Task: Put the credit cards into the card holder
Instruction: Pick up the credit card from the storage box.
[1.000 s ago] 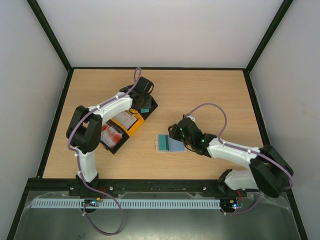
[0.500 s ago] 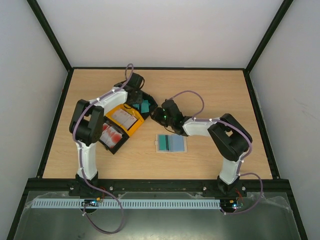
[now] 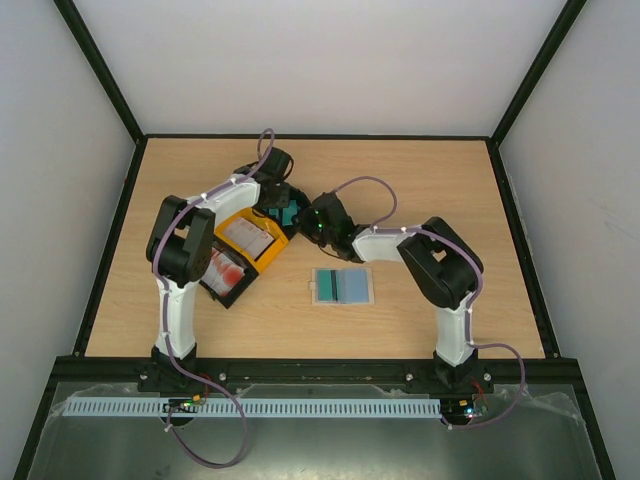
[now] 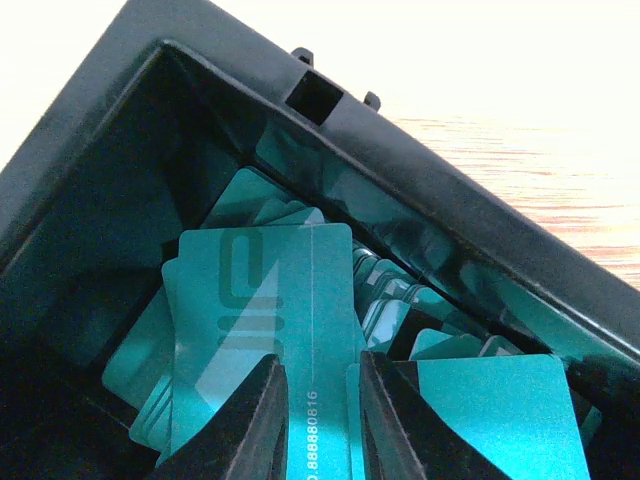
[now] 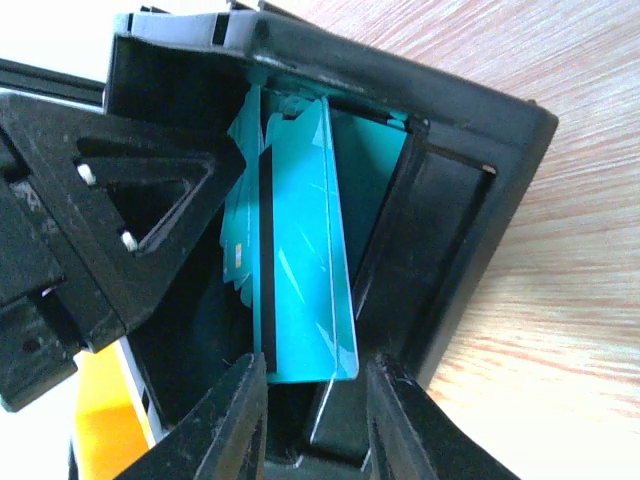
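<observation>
Several teal credit cards [image 4: 250, 300] lie heaped in a black bin [image 3: 301, 203] at the back left. My left gripper [image 4: 320, 358] is low in that bin, its narrowly parted fingers straddling the top teal card, whose face shows between them. My right gripper [image 5: 315, 362] is open at the bin's other side, with a tilted teal card [image 5: 300, 270] just beyond its fingertips. In the top view both grippers, left [image 3: 282, 206] and right [image 3: 311, 219], meet at the bin. The beige card holder [image 3: 368, 291] lies flat mid-table with teal showing in it.
A yellow bin [image 3: 268, 255] with white cards [image 3: 248, 235] and a black bin with red-marked cards [image 3: 222, 270] adjoin the teal-card bin. The left gripper's black body [image 5: 90, 230] crowds the right wrist view. Bare wood [image 3: 430, 190] lies to the right.
My right arm has swung from beside the card holder back and left to the teal-card bin. My left gripper has shifted slightly inside that bin.
</observation>
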### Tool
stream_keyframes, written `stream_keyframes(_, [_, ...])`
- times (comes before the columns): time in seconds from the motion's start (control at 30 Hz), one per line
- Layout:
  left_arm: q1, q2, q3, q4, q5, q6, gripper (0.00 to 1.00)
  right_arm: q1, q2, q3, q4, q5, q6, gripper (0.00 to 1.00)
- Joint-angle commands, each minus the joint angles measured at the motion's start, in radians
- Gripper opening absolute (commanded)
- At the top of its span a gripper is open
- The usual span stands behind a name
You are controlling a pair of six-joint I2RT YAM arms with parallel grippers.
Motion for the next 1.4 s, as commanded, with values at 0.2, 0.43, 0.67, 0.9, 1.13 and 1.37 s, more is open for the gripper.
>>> stream_keyframes(0.2, [0.0, 0.028, -0.016, -0.006, 0.016, 0.003, 0.21, -0.007, 0.061, 0.098, -0.081, 0.029, -0.009, 0.26])
stream_keyframes(0.43, [0.0, 0.025, -0.025, -0.001, 0.021, 0.001, 0.2, -0.009, 0.086, 0.106, -0.053, -0.016, 0.014, 0.19])
stream_keyframes(0.67, [0.0, 0.023, -0.035, 0.002, 0.021, 0.0, 0.17, -0.008, 0.081, 0.12, -0.111, 0.021, 0.012, 0.19])
stream_keyframes(0.9, [0.0, 0.019, -0.04, 0.004, 0.03, 0.0, 0.14, -0.008, 0.091, 0.111, -0.005, -0.101, 0.045, 0.15])
stream_keyframes(1.13, [0.0, 0.009, -0.051, 0.005, 0.035, -0.003, 0.1, -0.011, 0.088, 0.108, 0.027, -0.104, 0.059, 0.13])
stream_keyframes(1.37, [0.0, 0.0, -0.057, 0.005, 0.036, -0.003, 0.08, -0.011, 0.099, 0.104, 0.076, -0.085, 0.078, 0.13])
